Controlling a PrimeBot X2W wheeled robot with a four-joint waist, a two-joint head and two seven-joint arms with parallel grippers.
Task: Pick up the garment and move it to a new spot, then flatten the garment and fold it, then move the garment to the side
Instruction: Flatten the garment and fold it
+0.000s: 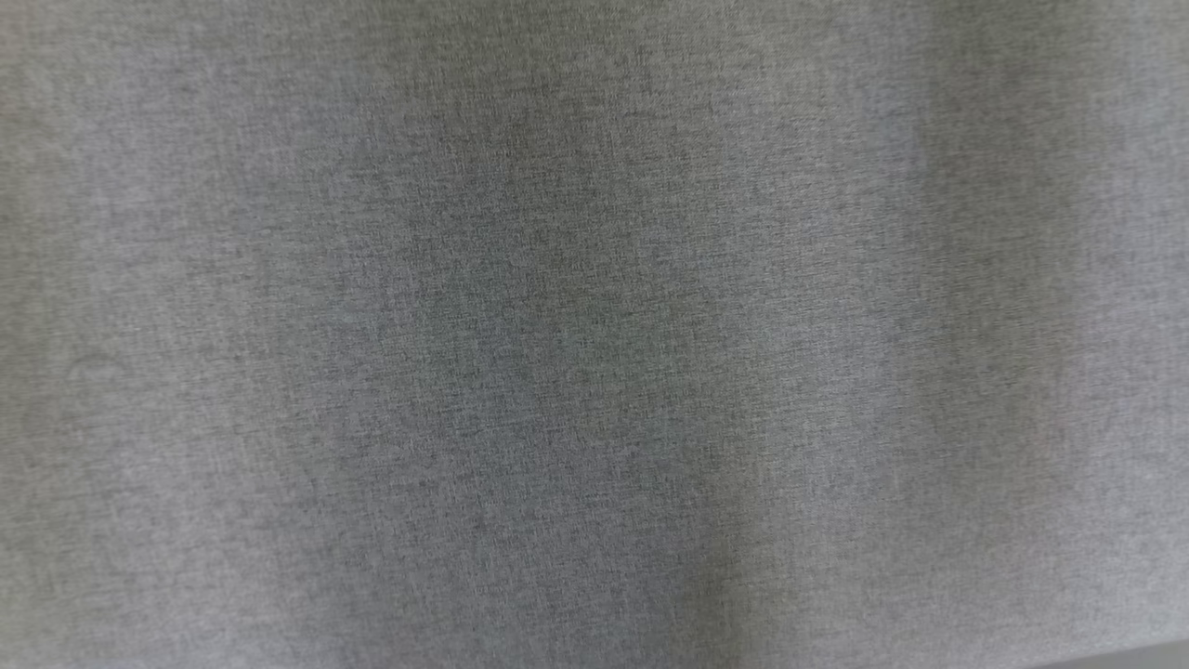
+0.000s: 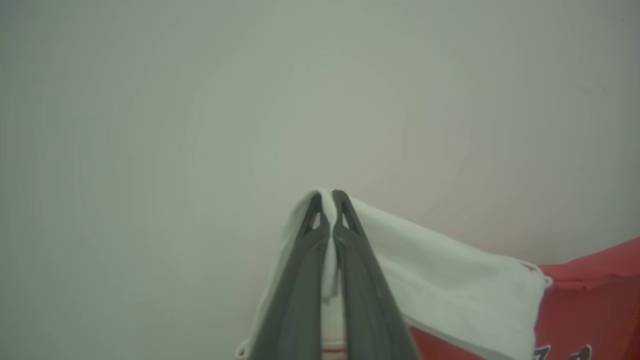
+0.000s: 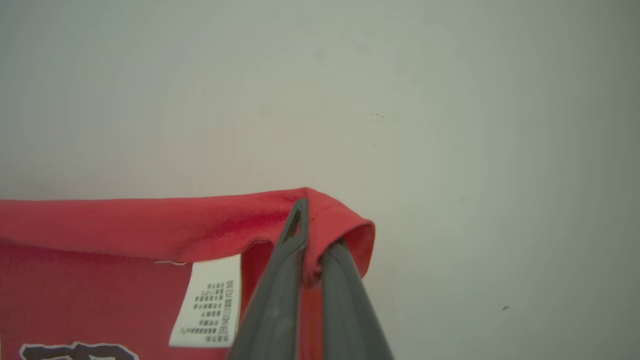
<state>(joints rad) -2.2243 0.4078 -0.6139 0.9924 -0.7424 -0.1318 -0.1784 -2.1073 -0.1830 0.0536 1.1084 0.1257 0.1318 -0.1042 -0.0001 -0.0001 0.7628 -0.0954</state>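
At the lower middle of the left wrist view, the left pincer [image 2: 327,197] is clamped shut on a white fold of the garment [image 2: 450,280], whose red body trails off to the lower right. In the right wrist view a red edge runs from the lower left, past a care label [image 3: 207,300], to the right pincer [image 3: 317,225], closed on a bunched corner. Both bites look thin, so a sharp pull apart could slip the cloth free.
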